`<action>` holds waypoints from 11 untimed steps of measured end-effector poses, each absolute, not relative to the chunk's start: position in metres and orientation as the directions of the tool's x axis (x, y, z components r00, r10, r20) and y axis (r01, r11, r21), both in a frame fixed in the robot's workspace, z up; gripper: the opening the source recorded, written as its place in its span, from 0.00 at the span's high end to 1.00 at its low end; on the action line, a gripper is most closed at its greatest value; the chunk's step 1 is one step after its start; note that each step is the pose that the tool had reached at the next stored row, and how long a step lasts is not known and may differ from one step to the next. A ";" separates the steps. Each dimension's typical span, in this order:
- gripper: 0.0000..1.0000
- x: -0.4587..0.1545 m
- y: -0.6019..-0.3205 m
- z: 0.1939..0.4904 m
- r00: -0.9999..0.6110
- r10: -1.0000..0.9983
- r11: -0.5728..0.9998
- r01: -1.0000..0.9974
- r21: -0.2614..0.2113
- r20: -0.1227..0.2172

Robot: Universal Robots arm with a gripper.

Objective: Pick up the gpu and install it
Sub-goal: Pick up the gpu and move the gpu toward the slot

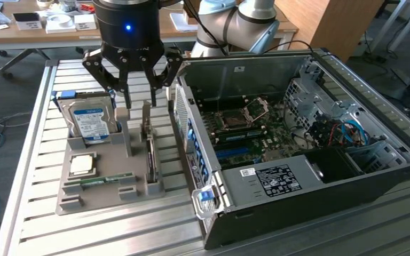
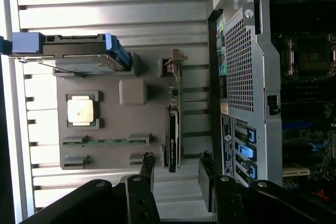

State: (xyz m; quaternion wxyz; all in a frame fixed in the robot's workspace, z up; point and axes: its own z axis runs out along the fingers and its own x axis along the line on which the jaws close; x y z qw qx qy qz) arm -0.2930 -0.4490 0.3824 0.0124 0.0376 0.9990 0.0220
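Observation:
The gpu point(image 1: 150, 154) is a thin dark card standing on edge in a slot of the grey holder tray point(image 1: 98, 194), its pale metal bracket toward the far end. In the wrist view the gpu point(image 2: 173, 129) runs in line with the gap between my fingers. My gripper point(image 1: 141, 102) hangs well above the card, on the near side of its bracket end, open with nothing between its fingers. The gripper point(image 2: 177, 174) in the wrist view has both black fingers point(image 2: 147, 169) apart, clear of the card.
The tray point(image 2: 134, 93) also holds a hard drive point(image 1: 91, 120) with a blue-white label, a CPU point(image 1: 83, 164) and a green RAM stick point(image 1: 105, 180). The open PC case point(image 1: 376, 176) lies close beside the tray on the exterior view's right, motherboard point(image 1: 251, 125) exposed. All rest on a slatted metal table point(image 1: 41, 229).

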 end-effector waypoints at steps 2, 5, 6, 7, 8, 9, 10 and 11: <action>0.53 -0.293 -0.449 0.382 -0.997 0.076 0.996 0.074 0.045 -0.023; 0.53 -0.293 -0.449 0.382 -0.997 0.076 0.996 0.074 0.045 -0.023; 0.53 -0.293 -0.449 0.382 -0.997 0.076 0.996 0.074 0.045 -0.024; 0.53 -0.293 -0.449 0.381 -0.997 0.076 0.996 0.074 0.045 -0.024; 0.53 -0.293 -0.449 0.380 -0.997 0.076 0.996 0.074 0.045 -0.023; 0.53 -0.293 -0.449 0.380 -0.997 0.076 0.996 0.074 0.045 -0.023; 0.53 -0.293 -0.449 0.379 -0.997 0.076 0.996 0.074 0.045 -0.023; 0.53 -0.293 -0.449 0.378 -0.997 0.076 0.996 0.074 0.045 -0.023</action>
